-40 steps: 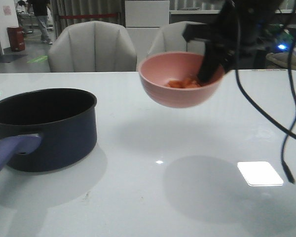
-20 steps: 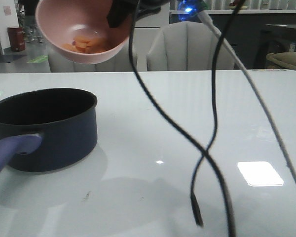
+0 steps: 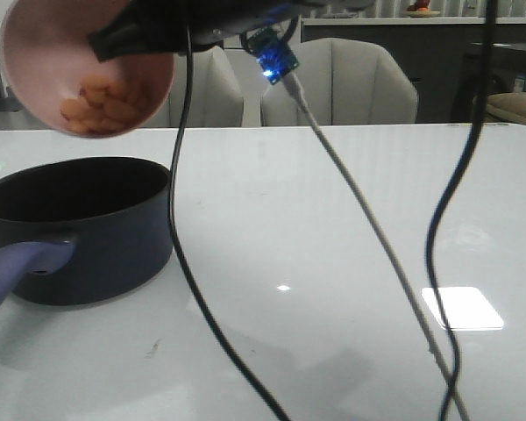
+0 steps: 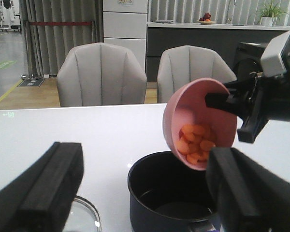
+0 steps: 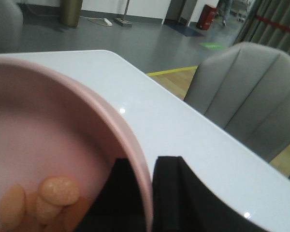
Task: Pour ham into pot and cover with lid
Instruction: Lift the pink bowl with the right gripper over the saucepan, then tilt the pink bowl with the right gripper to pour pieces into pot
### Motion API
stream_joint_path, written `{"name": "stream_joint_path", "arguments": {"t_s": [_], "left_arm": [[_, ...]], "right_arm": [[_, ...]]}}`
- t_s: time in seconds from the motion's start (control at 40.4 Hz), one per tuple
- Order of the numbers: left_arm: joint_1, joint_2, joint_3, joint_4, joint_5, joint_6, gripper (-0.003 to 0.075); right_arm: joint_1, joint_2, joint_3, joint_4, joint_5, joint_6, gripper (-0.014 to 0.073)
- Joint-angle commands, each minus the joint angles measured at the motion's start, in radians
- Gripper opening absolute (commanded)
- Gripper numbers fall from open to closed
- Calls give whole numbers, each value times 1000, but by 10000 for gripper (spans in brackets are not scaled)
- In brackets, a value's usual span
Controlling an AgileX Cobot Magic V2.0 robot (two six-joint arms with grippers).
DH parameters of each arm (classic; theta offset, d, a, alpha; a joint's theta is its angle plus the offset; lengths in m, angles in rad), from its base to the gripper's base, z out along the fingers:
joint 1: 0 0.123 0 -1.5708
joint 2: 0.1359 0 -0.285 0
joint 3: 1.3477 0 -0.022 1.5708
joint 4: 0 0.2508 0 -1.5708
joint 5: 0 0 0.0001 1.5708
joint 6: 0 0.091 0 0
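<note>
One claw — the right claw [image 5: 147, 193] — pinches the bowl [image 3: 79, 70] rim, tipped over the pot [image 3: 83, 224] so the ham [image 3: 96, 110] slides out — the left claw [image 4: 135, 193] waits spread.

Orange ham [image 3: 96, 110] heaped above open navy pot [image 3: 88, 232].

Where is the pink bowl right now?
In the front view the pink bowl is up at the far left, tilted in the air above the pot, held at its rim by the right hand, with the ham inside.
</note>
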Motion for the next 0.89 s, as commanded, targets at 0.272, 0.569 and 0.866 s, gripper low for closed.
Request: {"name": "stream_joint_path", "arguments": {"t_s": [0.272,0.569,0.866], "left_arm": [[-7,10,-25,-11,-75,0,561],[-7,10,-25,-11,-75,0,561],[-7,10,-25,-11,-75,0,561]], "right_arm": [[96,74,-28,124,-531,-661,136],[121,187,-13,102,-888,-968,136],[121,197,-12,97,-872,-927,134]]}}
